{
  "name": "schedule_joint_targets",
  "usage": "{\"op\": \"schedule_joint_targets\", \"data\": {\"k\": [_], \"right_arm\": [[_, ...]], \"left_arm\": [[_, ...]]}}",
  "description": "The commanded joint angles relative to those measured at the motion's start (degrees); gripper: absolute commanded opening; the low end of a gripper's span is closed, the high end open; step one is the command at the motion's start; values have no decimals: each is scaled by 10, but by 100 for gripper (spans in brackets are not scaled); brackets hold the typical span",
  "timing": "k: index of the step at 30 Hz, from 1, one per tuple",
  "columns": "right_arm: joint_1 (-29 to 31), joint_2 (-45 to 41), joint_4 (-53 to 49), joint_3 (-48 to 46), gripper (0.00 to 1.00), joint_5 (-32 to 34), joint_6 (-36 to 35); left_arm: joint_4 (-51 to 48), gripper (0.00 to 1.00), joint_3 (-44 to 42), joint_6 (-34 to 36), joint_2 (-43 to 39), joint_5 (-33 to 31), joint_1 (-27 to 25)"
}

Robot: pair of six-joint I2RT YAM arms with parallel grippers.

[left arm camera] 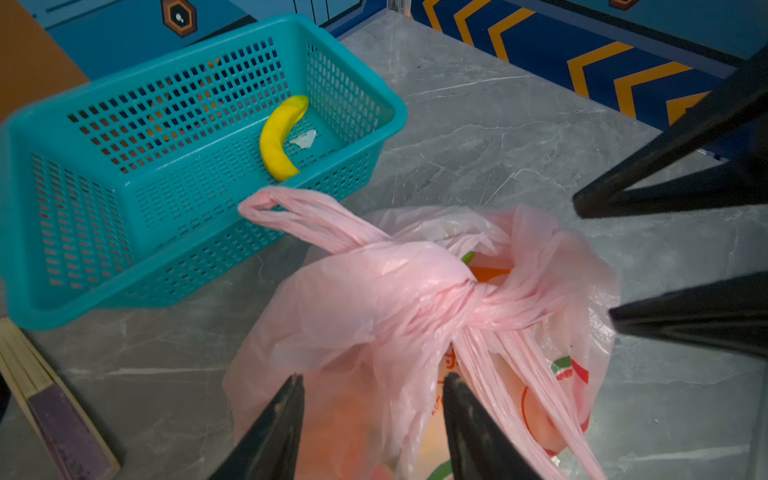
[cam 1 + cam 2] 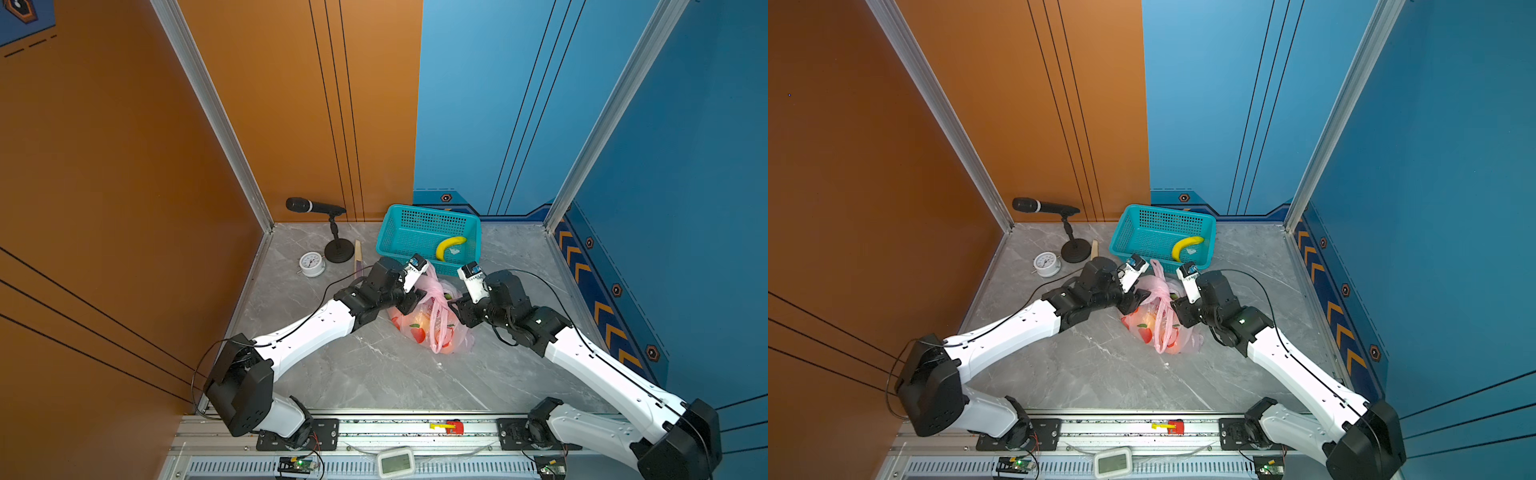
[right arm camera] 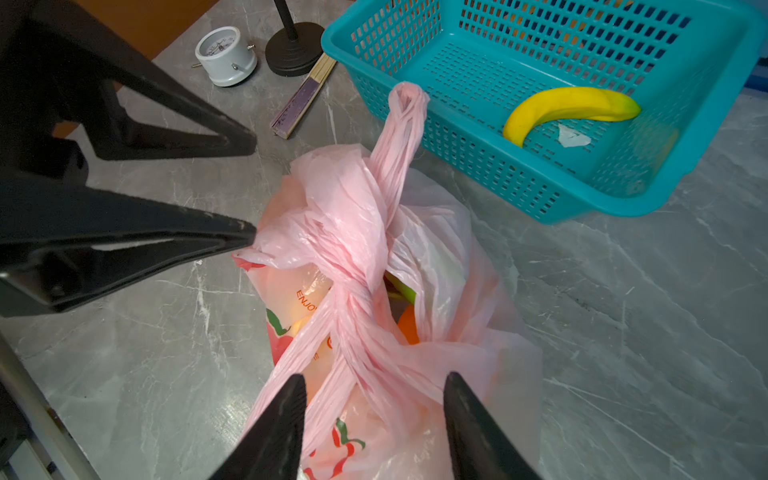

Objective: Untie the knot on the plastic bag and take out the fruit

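Inspecting remotely, I find the plastic bag [image 2: 419, 328] on the table [image 2: 374, 374] beside the teal basket [image 2: 432, 222], knot [image 1: 473, 299] tied, fruit [image 3: 409, 328] inside. My left gripper [image 1: 374, 395] and right gripper [image 3: 374, 395] flank the knot, jaws parted, gripping nothing.

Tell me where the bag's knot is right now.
The knot sits on top of the plastic bag, mid-table in both top views, between the left gripper and right gripper, just on the near side of the teal basket.
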Motion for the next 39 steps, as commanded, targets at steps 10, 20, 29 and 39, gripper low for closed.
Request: {"op": "schedule_joint_targets", "data": {"k": [10, 20, 29, 39], "right_arm": [[-6, 101, -2, 28, 44, -36, -26], [-12, 115, 8, 15, 48, -63, -31], [-13, 148, 1, 24, 49, -92, -32], [-19, 142, 13, 17, 12, -91, -25]], "left_arm": [[-43, 68, 80, -5, 86, 49, 7], [-65, 45, 95, -30, 121, 61, 8], [-56, 6, 92, -49, 117, 66, 12], [-56, 0, 88, -60, 106, 43, 16]]}}
